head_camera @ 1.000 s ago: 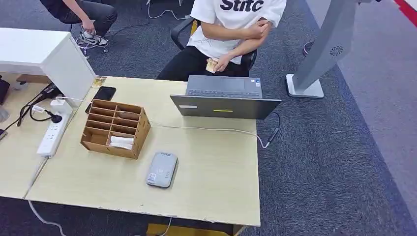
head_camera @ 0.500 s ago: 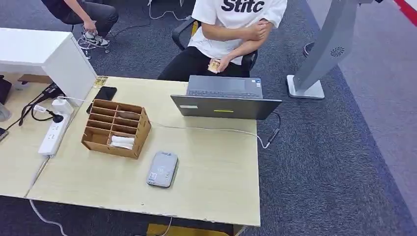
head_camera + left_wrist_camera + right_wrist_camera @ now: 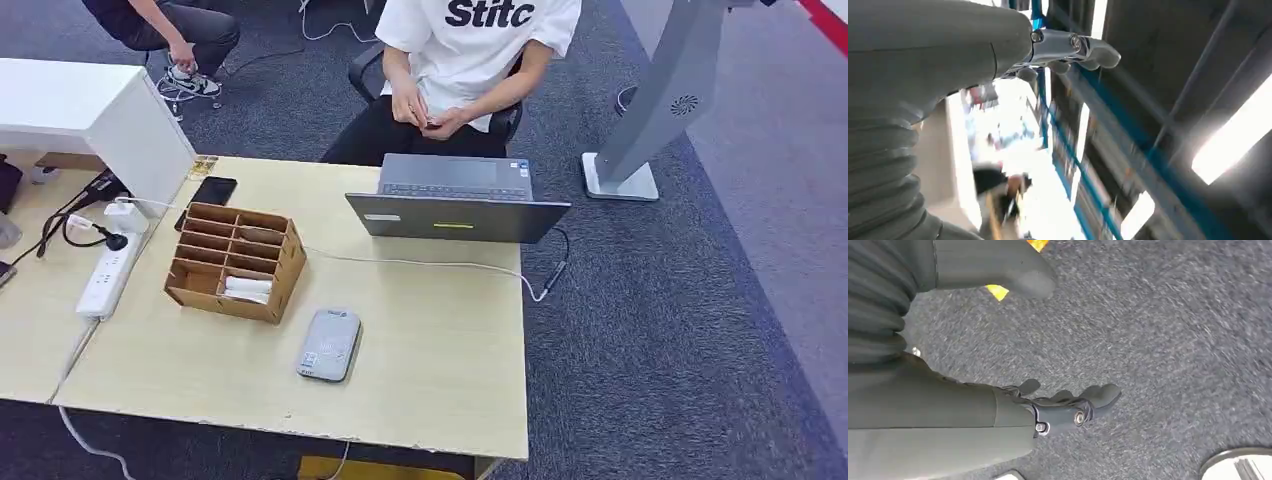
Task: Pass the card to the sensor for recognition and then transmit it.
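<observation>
Something white (image 3: 247, 289) lies in the front compartment of the brown cardboard divider box (image 3: 236, 261) on my pale wooden table (image 3: 430, 340); the grey rounded sensor pad (image 3: 329, 344) sits just beside that box. My left hand (image 3: 1068, 50) holds nothing, fingers loose. My right hand (image 3: 1068, 405) hangs over grey carpet, likewise empty.

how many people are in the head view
2. One person in a white shirt sits on a chair behind the laptop, hands together. A second person sits at the far left, partly cut off by the picture's edge. More may be out of view.
</observation>
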`<action>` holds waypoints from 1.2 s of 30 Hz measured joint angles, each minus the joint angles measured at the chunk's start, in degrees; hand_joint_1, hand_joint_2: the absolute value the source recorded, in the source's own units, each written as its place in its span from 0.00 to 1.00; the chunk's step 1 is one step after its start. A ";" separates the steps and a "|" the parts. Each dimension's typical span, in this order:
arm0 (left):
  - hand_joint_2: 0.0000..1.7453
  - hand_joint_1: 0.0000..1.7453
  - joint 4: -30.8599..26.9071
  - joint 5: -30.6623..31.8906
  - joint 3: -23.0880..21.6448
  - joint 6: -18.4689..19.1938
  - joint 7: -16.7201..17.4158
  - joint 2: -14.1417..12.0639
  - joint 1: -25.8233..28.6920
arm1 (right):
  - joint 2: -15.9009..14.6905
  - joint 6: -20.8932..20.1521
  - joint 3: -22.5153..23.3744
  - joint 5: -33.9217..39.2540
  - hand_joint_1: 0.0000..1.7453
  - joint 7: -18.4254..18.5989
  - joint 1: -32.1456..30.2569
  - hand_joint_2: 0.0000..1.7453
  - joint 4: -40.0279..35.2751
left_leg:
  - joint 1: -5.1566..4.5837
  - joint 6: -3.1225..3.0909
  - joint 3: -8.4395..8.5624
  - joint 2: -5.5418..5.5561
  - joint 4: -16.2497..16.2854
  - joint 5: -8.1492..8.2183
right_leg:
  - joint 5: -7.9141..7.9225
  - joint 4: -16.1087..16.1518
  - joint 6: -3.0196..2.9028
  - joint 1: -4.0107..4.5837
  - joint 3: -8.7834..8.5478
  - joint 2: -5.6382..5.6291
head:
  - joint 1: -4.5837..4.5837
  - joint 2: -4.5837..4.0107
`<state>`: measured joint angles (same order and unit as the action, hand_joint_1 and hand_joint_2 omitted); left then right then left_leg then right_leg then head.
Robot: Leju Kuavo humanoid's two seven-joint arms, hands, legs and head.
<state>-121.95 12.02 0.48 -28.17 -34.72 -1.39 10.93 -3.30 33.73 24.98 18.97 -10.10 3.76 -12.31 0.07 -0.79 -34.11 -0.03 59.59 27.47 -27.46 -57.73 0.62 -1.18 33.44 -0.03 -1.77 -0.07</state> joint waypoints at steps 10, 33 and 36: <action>1.00 0.00 27.37 9.19 -0.07 11.78 13.78 -7.32 -28.73 | 0.35 -0.87 -1.68 -5.86 0.00 4.35 0.63 1.00 0.07 | 0.01 0.08 -0.09 0.08 0.00 -0.47 | 0.37 -0.06 -0.11 0.00 -0.03 0.10 | 0.06 0.00; 1.00 0.00 67.12 22.87 -2.93 14.40 22.57 -11.02 -59.64 | 0.50 -1.12 -4.50 -12.44 0.00 8.46 0.56 1.00 0.42 | 0.01 0.08 -0.31 -0.07 0.03 -0.49 | 0.43 -0.07 -0.09 0.01 0.22 -0.14 | -0.02 0.00; 1.00 0.00 68.73 24.35 -4.43 14.36 22.64 -10.56 -60.65 | 0.50 -1.44 -4.55 -12.70 0.00 8.64 0.55 1.00 0.44 | 0.00 0.07 -0.31 -0.07 0.03 -0.49 | 0.43 -0.06 -0.09 0.00 0.22 -0.14 | -0.02 0.00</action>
<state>-53.22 36.37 -3.95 -13.81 -12.09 -11.96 -49.72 -2.80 32.28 20.44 6.27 -1.46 4.31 -11.87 0.07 -0.71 -34.42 -0.09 59.62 26.99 -27.03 -57.79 0.52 -1.18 33.66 -0.18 -1.79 -0.07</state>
